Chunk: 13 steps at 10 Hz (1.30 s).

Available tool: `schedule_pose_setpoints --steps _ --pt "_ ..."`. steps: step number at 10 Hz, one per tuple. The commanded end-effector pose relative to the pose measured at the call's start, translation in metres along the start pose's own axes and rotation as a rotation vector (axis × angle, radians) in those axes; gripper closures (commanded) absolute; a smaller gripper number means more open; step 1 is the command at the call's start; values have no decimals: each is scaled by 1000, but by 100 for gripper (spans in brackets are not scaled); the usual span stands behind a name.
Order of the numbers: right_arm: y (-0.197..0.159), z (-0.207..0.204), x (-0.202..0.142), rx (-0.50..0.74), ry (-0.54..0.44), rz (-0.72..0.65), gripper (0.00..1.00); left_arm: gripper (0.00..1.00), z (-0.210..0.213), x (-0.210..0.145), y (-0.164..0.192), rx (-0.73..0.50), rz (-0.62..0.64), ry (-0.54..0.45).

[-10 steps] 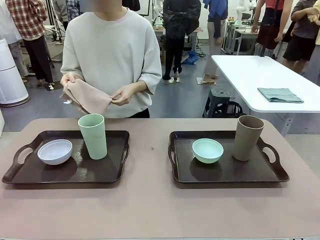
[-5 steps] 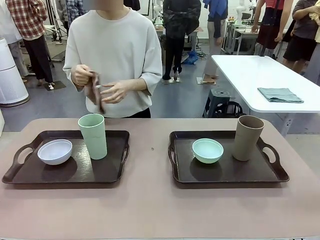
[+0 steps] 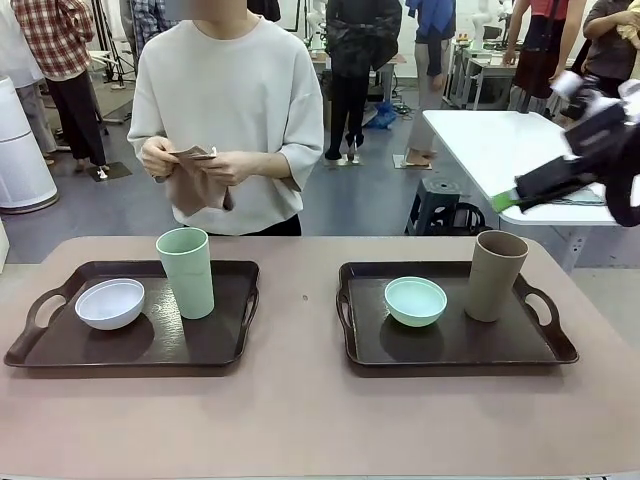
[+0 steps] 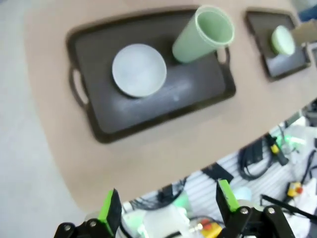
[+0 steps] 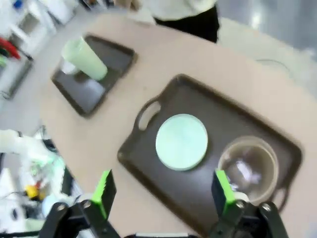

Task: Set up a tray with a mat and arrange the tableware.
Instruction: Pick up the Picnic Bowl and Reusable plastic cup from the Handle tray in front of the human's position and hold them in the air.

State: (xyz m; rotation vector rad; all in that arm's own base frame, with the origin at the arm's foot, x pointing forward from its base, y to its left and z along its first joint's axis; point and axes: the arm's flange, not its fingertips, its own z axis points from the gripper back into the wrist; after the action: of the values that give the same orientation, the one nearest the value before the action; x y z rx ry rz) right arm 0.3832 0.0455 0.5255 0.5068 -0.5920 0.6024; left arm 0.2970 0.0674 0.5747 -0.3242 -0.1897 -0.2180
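Tableware stands split between two dark trays on the surface [image 3: 300, 420] before you. On the left tray [image 3: 60, 352] a white bowl [image 3: 110, 303] sits just beside an upright pale green cup [image 3: 186, 272]. On the right tray [image 3: 450, 348] a mint green bowl [image 3: 415, 300] sits near an upright taupe-brown cup [image 3: 494, 276]. Both bowls rest mouth up, each on the side of its cup toward your left. Across the surface, a person [image 3: 228, 90] in a pale sweater holds a pinkish-brown cloth [image 3: 195, 188] at waist height, clear of both trays. Your right arm [image 3: 595, 150], blurred, comes in from the right edge of the front view, well above the taupe-brown cup. Its wrist view looks down on the right tray, and the right jaws stand wide apart with nothing between the green pads [image 5: 221, 192]. Your left wrist view looks down from high over the near edge of the surface onto the left tray. There the left jaws are likewise spread and empty, their green pads [image 4: 110, 214] touching none of the tableware.
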Motion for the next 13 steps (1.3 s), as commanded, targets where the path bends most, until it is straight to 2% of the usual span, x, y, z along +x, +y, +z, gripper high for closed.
schedule_pose_setpoints --steps 1,2,4,5,6,11,12,13 --pt "18 -58 16 8 -50 222 0 0 11 25 -3 -23 58 129" --pt "42 -85 25 5 -47 310 0 0 12 41 -2 23 112 154" --pt "56 -113 22 -62 -16 415 0 0 -4 60 1 121 175 189" --pt "53 -114 21 -78 -30 398 0 0 -9 65 1 122 170 186" --pt "74 -101 31 -28 12 382 0 0 -2 50 3 62 140 158" --pt "72 -103 31 -41 1 396 0 0 -1 54 4 78 154 160" --pt "66 -138 38 44 -25 491 0 0 -11 70 -2 137 163 66" --pt "61 -176 53 113 -76 518 0 0 -17 84 -7 211 135 16"
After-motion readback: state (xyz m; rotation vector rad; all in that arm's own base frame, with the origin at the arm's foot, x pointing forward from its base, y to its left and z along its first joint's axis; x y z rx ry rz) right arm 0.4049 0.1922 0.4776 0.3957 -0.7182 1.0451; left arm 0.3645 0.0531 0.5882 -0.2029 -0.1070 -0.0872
